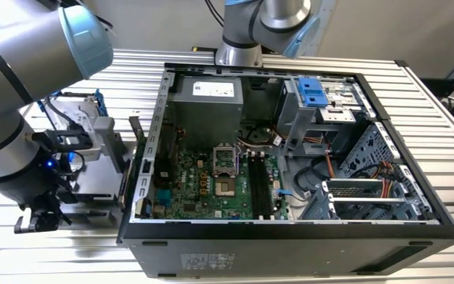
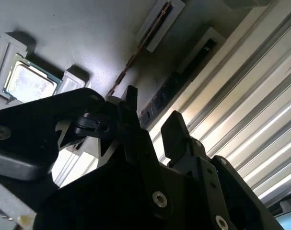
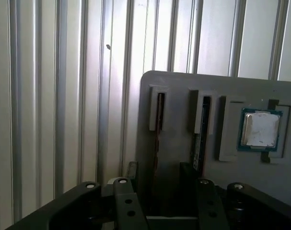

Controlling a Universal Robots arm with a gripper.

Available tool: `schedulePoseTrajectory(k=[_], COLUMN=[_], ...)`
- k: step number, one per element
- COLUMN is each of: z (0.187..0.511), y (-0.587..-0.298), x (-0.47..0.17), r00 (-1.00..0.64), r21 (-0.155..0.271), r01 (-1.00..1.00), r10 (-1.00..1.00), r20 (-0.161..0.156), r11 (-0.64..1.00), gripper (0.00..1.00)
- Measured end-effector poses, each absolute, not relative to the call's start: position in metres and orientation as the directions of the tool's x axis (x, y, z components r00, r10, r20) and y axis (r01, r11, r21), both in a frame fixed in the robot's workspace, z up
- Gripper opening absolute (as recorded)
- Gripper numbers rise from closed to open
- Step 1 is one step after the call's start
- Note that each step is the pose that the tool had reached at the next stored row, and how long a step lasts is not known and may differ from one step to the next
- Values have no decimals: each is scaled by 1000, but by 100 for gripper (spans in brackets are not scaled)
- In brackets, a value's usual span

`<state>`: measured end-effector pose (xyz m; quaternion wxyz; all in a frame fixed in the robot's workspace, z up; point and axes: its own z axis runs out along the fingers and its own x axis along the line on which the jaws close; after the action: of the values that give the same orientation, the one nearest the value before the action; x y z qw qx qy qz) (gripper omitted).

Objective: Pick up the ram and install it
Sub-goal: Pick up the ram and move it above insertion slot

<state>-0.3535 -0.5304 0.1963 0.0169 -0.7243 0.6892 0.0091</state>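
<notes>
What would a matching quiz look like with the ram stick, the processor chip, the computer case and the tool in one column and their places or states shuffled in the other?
Things:
1 ram stick
2 processor chip
3 computer case
4 tool

Places or states:
A open, holding nothing
B flat in a square recess of the gray holder
C on edge in a narrow slot of that holder
D side open, lying on the slatted table

Pairs: 1-C, 2-B, 3-D, 4-A.

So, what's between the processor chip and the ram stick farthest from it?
A darker stick in its slot, between ram and processor chip, in the first wrist view.
</notes>
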Motion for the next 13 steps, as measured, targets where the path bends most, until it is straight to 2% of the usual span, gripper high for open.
schedulePoseTrajectory(k=[6,7,13], z=[196,196,196], y=[-530,-530,-530], x=[-353,-353,-353], r00=[50,50,50], r21=[-12,-12,-12], r01=[-999,-999,-999], r10=[-998,-998,-998], r20=[-36,-36,-36], r11=[-50,-50,-50], gripper=[100,0,0])
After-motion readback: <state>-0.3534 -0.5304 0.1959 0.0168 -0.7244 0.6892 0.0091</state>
